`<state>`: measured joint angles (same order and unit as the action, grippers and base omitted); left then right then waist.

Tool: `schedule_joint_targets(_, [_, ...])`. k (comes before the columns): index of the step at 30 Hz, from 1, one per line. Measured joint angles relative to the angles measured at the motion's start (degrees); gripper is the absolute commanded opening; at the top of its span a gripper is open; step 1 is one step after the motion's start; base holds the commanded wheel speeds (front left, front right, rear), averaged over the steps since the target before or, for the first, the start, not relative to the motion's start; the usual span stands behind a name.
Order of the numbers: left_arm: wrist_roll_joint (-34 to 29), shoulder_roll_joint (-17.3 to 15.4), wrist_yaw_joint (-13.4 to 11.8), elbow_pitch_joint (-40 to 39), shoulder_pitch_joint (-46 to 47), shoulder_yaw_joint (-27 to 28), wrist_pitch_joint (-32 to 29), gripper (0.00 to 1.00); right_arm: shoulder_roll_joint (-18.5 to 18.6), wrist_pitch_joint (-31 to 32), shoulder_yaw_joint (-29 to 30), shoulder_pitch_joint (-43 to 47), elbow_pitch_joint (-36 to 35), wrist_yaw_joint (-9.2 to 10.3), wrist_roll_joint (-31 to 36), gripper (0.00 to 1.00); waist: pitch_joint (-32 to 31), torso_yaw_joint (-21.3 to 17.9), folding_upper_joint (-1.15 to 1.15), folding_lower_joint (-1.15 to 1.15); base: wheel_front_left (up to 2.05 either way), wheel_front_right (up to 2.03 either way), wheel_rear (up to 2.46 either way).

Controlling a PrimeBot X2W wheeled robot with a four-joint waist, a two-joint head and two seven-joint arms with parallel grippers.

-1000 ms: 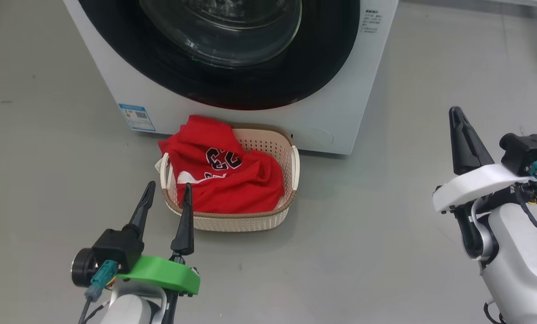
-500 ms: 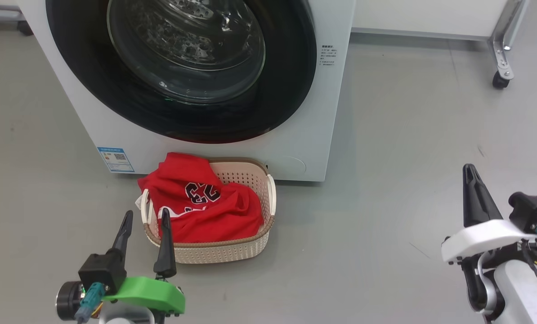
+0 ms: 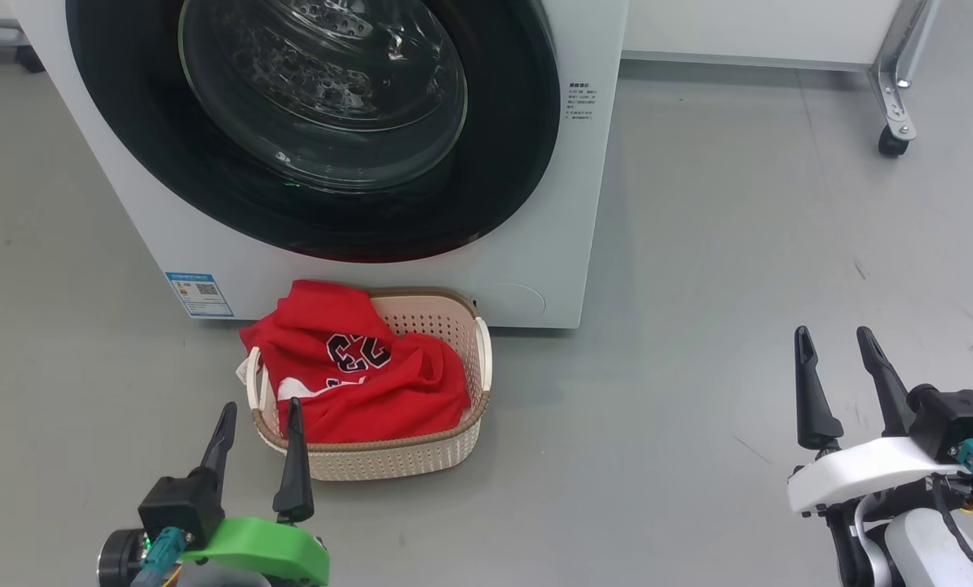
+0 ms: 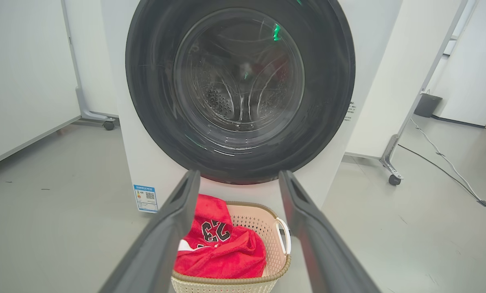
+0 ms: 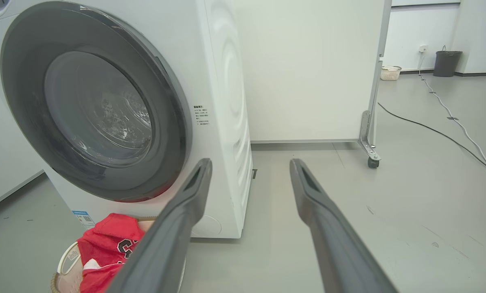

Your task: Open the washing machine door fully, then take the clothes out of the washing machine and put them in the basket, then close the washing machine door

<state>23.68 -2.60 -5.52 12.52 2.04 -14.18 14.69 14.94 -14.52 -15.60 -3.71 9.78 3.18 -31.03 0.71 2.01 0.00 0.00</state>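
**Door shut, reds in the basket, both grippers spread wide**

Head view: the door [image 3: 315, 114] sits shut, flat against the washer [image 3: 552, 244]. The basket [image 3: 389, 463] is on the floor [image 3: 698, 326] just in front of the washer, below the door. The red clothes [image 3: 356, 383] are piled inside it and spill over its left rim. The left gripper [image 3: 260, 405] hangs by the basket's front left corner, fingers wide, holding nothing. The right gripper [image 3: 831, 333] is well off to the right over the floor, fingers wide too, nothing in them.

Left wrist view: fingers spread, basket and clothes low between them, shut door straight ahead.

Right wrist view: fingers apart, pointing past the washer's right side. The basket peeks in at lower left, partly behind one finger.
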Motion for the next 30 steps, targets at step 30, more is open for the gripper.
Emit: schedule_joint_targets(30, [-2.09,0.03,0.04,0.13,0.01,-0.88,0.00,1.00,-1.38,0.00,1.59,4.47,-3.87,-0.01,3.00,1.00,-0.76,-0.36,0.00,0.00,0.00,0.00,0.00])
